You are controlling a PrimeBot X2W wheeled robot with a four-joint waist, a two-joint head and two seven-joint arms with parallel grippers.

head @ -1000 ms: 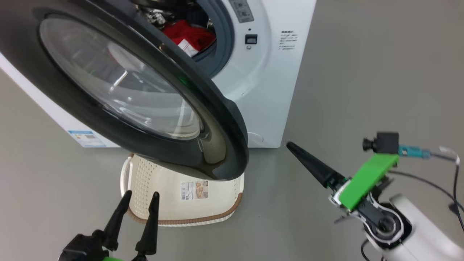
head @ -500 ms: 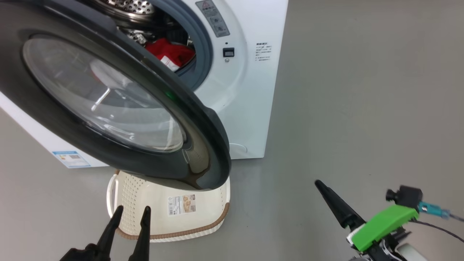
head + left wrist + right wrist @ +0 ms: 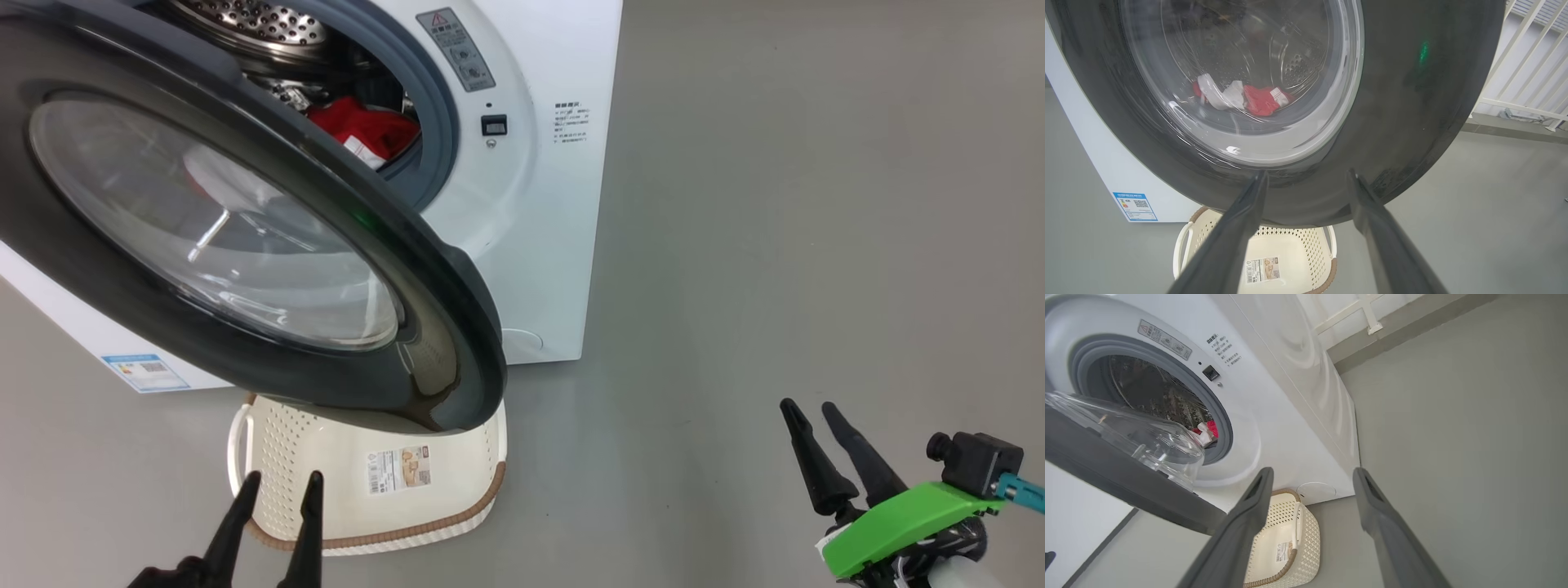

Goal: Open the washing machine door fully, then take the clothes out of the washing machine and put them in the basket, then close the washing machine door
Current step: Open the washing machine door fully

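Note:
The washing machine (image 3: pixel 539 245) is a white front-loader, and its washing machine door (image 3: pixel 441 327), black-rimmed with a bulging glass window, stands partly open over the basket (image 3: pixel 286 441). Red and white clothes (image 3: pixel 363 126) lie in the drum; they also show through the glass as clothes (image 3: pixel 1261 100). My left gripper (image 3: pixel 283 478) is open at the basket's near rim, below the door, with nothing between its fingers. My right gripper (image 3: pixel 808 406) is open over bare floor, well right of the door. In the right wrist view the right gripper (image 3: pixel 1312 470) points toward the machine's lower front corner and the basket (image 3: pixel 1306 539).
Grey floor (image 3: pixel 775 245) spreads wide to the right of the machine. A white railing (image 3: pixel 1527 61) stands behind the machine at a wall. A blue sticker (image 3: pixel 1135 206) marks the machine's lower left front. The door overhangs the back half of the basket.
The head camera has shifted, sliding the scene left and down. My right gripper has drawn back from the door's edge toward the lower right and turned so both fingers show. The door stands as before.

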